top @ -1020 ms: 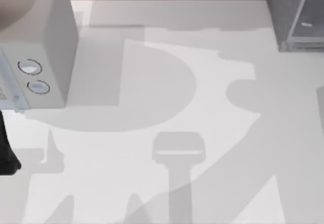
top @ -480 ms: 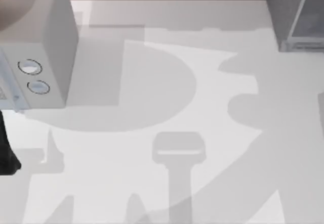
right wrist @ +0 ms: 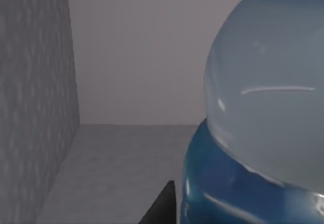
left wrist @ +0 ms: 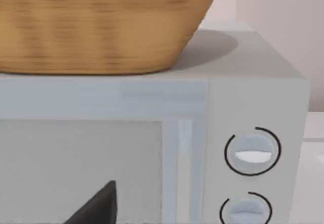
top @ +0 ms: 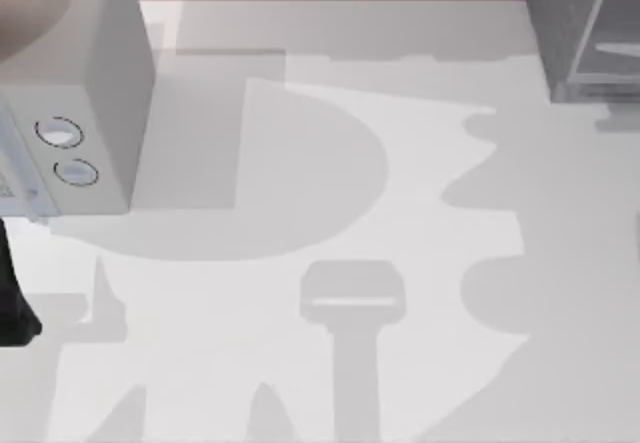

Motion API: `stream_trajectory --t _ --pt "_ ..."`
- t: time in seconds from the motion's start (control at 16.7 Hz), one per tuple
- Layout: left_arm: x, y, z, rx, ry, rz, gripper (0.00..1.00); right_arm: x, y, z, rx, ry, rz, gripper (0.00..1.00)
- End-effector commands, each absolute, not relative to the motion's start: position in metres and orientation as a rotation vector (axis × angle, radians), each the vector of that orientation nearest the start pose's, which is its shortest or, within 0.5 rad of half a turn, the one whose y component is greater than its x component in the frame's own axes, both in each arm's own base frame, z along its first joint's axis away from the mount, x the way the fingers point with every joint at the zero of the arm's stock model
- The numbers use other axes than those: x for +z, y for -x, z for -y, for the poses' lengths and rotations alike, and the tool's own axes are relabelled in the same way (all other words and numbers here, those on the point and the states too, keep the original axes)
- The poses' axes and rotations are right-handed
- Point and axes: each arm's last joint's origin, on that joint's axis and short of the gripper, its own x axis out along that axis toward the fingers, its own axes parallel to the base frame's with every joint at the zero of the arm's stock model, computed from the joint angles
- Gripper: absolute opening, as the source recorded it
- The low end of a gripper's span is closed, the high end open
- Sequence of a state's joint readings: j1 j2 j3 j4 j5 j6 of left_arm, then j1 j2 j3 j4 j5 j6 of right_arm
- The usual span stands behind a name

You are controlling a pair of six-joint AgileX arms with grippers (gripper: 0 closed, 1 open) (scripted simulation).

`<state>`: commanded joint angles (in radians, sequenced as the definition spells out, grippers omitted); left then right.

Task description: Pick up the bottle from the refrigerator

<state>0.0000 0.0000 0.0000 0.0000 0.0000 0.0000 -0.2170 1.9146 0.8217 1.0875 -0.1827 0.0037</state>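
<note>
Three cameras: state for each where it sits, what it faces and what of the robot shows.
Top view: above the table, looking down; microwave at left, refrigerator at right; a black arm part at the left edge.
Left wrist view: faces the microwave's front, a basket on top; a dark fingertip shows.
Right wrist view: inside the refrigerator, close to the bottle.
Top and left wrist views share the microwave.

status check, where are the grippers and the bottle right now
Right gripper inside the refrigerator, bottle right against its camera, grasp unconfirmed. Left arm parked at the table's left edge, facing the microwave. Nothing seen in the way.
</note>
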Motion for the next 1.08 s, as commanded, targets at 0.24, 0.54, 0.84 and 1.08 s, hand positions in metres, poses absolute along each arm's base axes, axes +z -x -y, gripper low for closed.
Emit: stream_trajectory --t 0.24,0.54,0.84,1.08 --pt "0.16 -0.106 0.001 0.0 0.0 0.0 1.0 0.156 -0.372 0.071 -0.008 0.007 -0.013 0.0" --pt "0.16 -0.106 0.001 0.0 0.0 0.0 1.0 0.174 -0.363 0.066 -0.005 0.023 0.005 0.0" --pt "0.16 -0.106 0.001 0.0 0.0 0.0 1.0 0.21 -0.32 0.049 -0.006 0.021 -0.002 0.0" --pt "0.16 -0.106 0.001 0.0 0.0 0.0 1.0 0.234 -0.266 0.03 0.006 0.005 -0.004 0.0"
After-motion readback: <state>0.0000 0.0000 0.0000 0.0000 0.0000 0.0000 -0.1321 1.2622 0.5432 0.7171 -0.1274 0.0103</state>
